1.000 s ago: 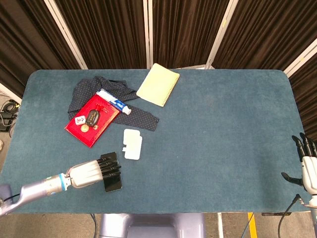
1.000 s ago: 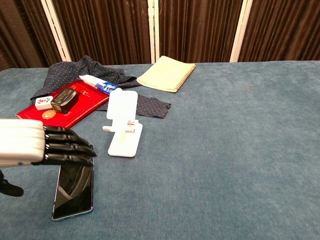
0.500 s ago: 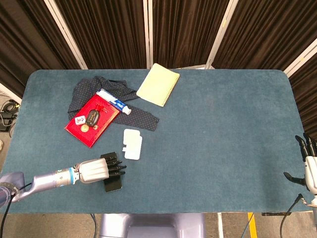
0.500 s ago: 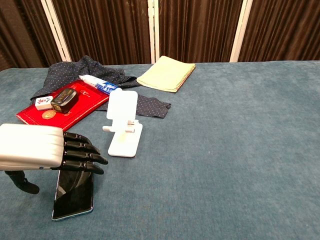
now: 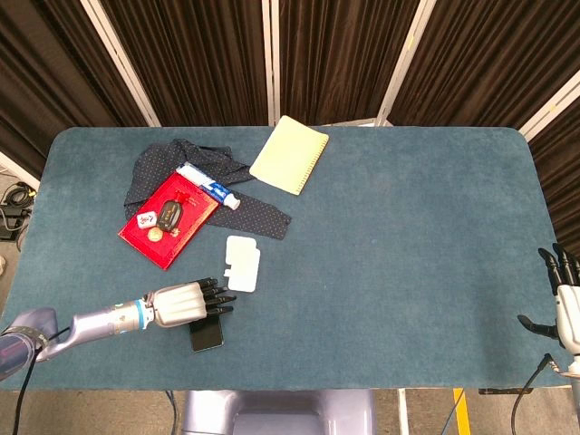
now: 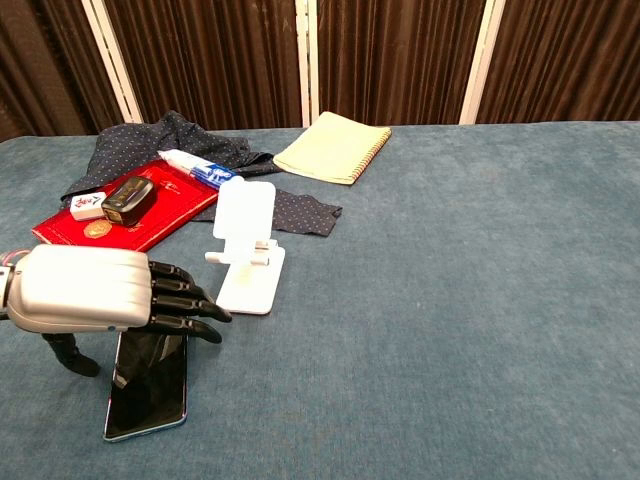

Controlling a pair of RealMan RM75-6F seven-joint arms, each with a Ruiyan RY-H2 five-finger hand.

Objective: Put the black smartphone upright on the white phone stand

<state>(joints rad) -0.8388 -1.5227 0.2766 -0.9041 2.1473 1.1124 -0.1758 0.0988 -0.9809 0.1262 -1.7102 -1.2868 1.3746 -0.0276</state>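
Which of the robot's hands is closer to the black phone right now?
Left. The left hand is over the black smartphone; the right hand is off at the table's opposite edge.

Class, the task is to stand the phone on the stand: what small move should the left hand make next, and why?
Probably lower the left hand and close its fingers on the black smartphone, which lies flat beneath them, ungrasped, near the white phone stand.

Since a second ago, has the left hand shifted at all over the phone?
Yes. In the chest view the left hand has crept toward the white phone stand, fingers now nearer its base, above the black smartphone lying flat.
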